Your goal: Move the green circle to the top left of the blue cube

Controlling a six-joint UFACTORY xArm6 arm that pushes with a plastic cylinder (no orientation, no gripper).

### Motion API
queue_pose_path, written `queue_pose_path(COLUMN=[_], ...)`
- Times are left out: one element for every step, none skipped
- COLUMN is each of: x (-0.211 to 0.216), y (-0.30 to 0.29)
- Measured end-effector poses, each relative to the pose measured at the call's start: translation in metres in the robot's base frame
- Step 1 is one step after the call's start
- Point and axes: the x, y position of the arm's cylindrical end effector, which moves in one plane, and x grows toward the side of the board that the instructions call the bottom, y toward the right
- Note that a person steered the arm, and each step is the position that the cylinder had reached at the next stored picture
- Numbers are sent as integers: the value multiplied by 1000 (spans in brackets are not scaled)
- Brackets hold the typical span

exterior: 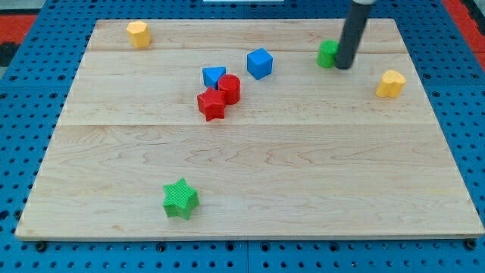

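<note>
My tip [343,67] stands at the view's top right part of the wooden board [250,189], touching or almost touching the right side of the green circle [326,54]; the rod hides a part of that block, so I cannot say if the contact is already firm. There is no pincer on this arm, only the straight rod, so nothing can be open, closed or gripping. The blue cube [259,63] lies to the view's left of the green circle, with bare board between them. I judge that the step in hand is the push toward the view's left, and that it is only at its start. To do it well, I would keep the tip behind the middle of the circle's right side, because a round block slips easily off a thin rod. The goal is above and left of the cube, so the path should bend a little toward the view's top, passing over the cube without touching it. The blue triangle [214,76], the red cylinder [229,89] and the red star [211,105] lie lower, and I think they are not in the way.
</note>
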Motion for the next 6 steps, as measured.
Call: queue_pose_path(x=[-24, -37, -43, -63, -66, -64], y=[-7, 39, -12, -78, -129, -132])
